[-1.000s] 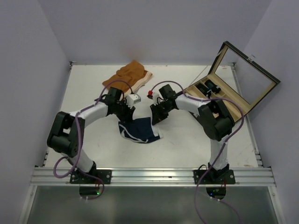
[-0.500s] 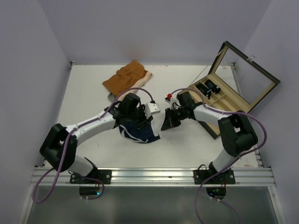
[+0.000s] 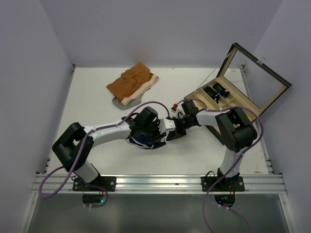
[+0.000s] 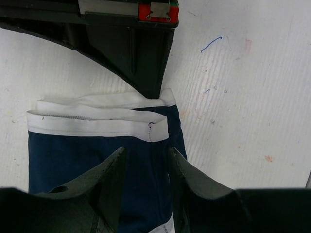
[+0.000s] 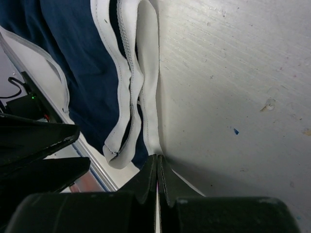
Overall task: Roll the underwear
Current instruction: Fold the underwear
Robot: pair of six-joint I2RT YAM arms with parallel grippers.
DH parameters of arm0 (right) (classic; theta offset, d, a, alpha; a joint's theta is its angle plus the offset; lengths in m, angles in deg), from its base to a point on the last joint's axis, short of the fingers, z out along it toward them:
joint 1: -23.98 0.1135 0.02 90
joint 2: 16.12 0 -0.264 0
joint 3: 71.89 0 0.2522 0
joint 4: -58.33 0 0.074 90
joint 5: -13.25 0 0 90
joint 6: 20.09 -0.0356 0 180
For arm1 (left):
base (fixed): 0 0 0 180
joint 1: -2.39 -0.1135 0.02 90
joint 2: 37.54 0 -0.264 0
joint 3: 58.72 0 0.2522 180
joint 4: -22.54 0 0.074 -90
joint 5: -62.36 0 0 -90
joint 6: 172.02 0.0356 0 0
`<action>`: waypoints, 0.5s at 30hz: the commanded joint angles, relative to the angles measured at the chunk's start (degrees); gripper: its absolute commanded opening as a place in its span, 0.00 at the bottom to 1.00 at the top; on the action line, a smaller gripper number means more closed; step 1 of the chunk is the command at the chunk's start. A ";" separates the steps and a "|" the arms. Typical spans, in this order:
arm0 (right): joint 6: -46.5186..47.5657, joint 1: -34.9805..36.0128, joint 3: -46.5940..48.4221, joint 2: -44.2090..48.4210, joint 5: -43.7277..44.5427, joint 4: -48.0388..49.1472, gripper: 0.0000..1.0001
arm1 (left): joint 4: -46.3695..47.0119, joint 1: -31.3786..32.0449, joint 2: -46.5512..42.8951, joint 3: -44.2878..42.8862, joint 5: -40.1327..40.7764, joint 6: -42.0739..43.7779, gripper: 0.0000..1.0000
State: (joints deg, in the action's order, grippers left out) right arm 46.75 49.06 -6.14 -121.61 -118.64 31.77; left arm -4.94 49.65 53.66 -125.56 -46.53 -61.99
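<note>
White surface (image 3: 97, 97), open wooden box (image 3: 264, 64) at its right. Left of the box, nearer the arm bases: underwear (image 4: 73, 150), lying folded flat, white waistband doubled on the box side. Left claw (image 4: 146, 165) partly open, poised astride the navy cloth; grip unclear. Right claw (image 5: 158, 167) closed tight, seemingly pinching the box-side white trim. No roll formed yet; by the look of it, edge merely gripped, all the rolling left.

Orange-brown shorts (image 3: 132, 82) atop a grey garment (image 3: 116, 102) at back; open wooden box (image 3: 245, 112) rightward.
</note>
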 commanded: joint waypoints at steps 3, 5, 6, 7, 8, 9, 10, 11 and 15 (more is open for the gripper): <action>1.09 -0.03 1.36 -0.68 0.14 -1.17 0.00 | 3.26 1.69 2.14 -1.32 1.40 -0.78 0.44; 1.80 -0.03 1.19 0.02 0.75 -1.79 0.00 | 3.43 2.13 2.93 -1.50 1.49 -0.78 0.44; 1.71 -0.03 1.01 0.20 0.93 -1.71 0.00 | 3.43 2.30 3.19 -1.59 2.10 -0.78 0.44; 1.89 0.06 0.84 0.29 1.02 -1.62 0.00 | 3.52 2.65 3.37 -1.59 2.20 -0.52 0.44; 1.89 -0.03 0.84 0.11 1.11 -1.70 0.00 | 3.61 2.74 3.63 -1.68 2.72 -0.35 0.43; 1.89 -0.03 0.84 0.02 1.19 -1.70 0.00 | 3.61 3.01 3.90 -1.85 2.98 -0.26 0.42; 2.32 0.06 0.84 -0.15 1.20 -1.70 0.00 | 3.69 3.27 4.07 -2.29 3.25 -0.26 0.40; 2.33 0.06 0.92 -0.33 1.11 -1.88 0.00 | 3.61 3.36 4.25 -2.55 3.60 -0.43 0.36; 2.68 0.06 0.84 -0.42 0.93 -2.14 0.00 | 4.05 3.36 4.43 -3.34 4.31 -0.96 0.15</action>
State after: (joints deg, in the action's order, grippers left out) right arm 47.58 49.06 -6.01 -122.05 -118.90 31.33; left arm -4.11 52.71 58.06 -126.04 -43.47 -62.14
